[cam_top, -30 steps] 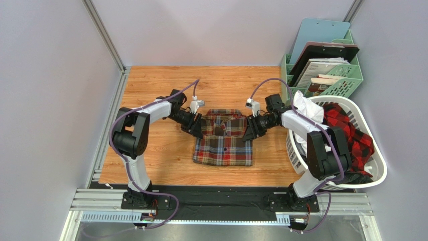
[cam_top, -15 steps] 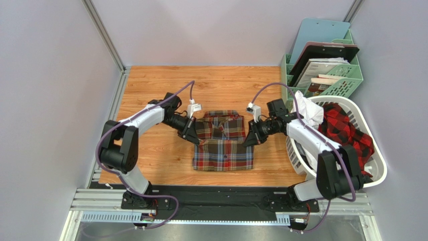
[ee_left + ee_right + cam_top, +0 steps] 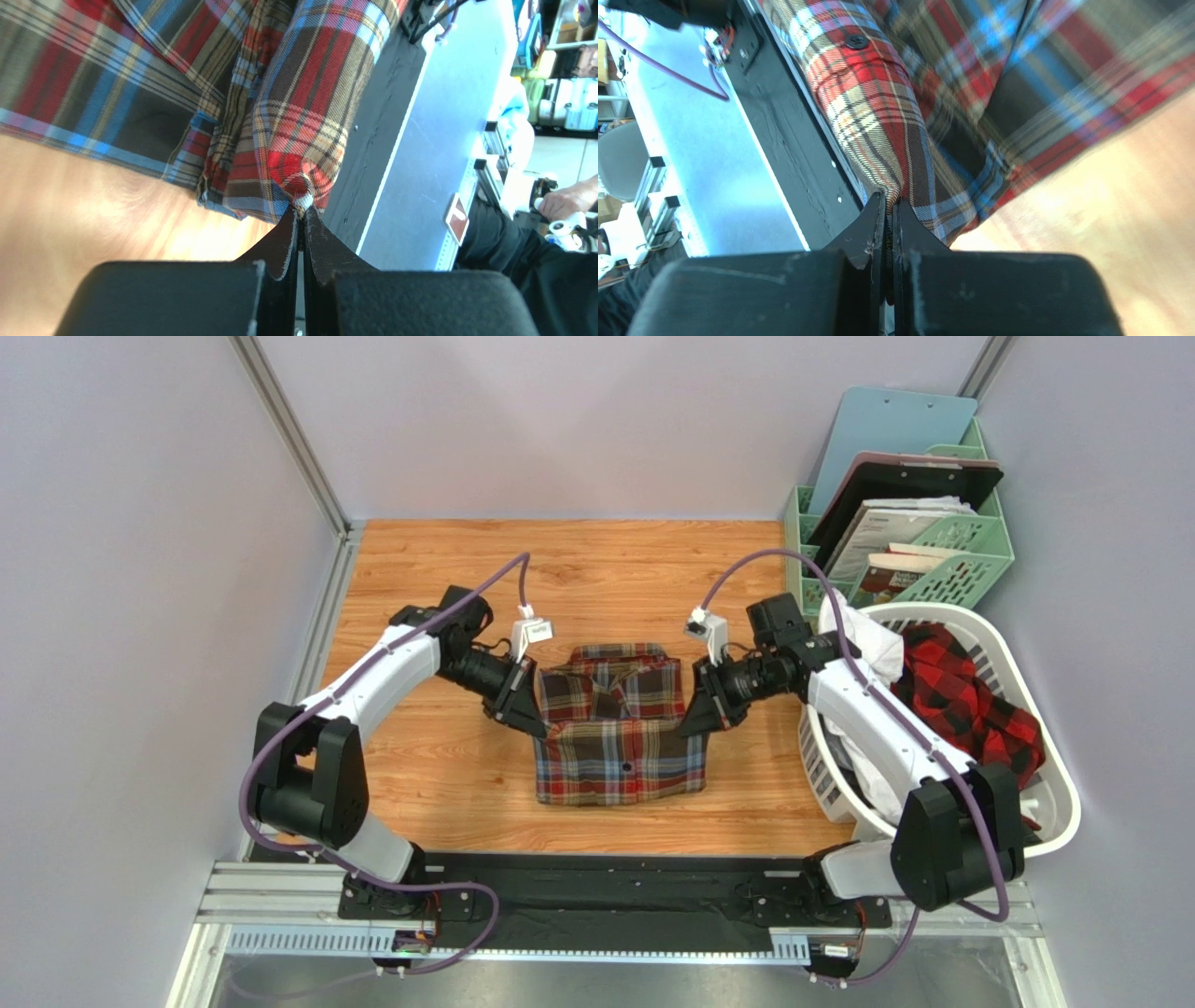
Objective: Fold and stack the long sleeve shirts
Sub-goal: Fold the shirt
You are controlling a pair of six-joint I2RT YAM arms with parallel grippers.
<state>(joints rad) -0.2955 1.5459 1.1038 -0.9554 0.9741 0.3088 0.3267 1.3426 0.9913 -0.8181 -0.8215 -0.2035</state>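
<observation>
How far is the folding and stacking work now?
Done: the brown plaid shirt lies folded into a compact rectangle. In hand: left fingers and right fingers are shut on its two sides. Left: finishing this fold, then the red check shirt in the basket, then stacking.

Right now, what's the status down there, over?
Left end effector shut on tartan shirt edge. Right end effector shut on opposite edge. Red-checked shirt in basket. No obstruction seen, over.

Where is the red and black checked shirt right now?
In the top view, the red-and-black shirt is on the right side, piled inside the white laundry basket, just in front of the green file rack.
</observation>
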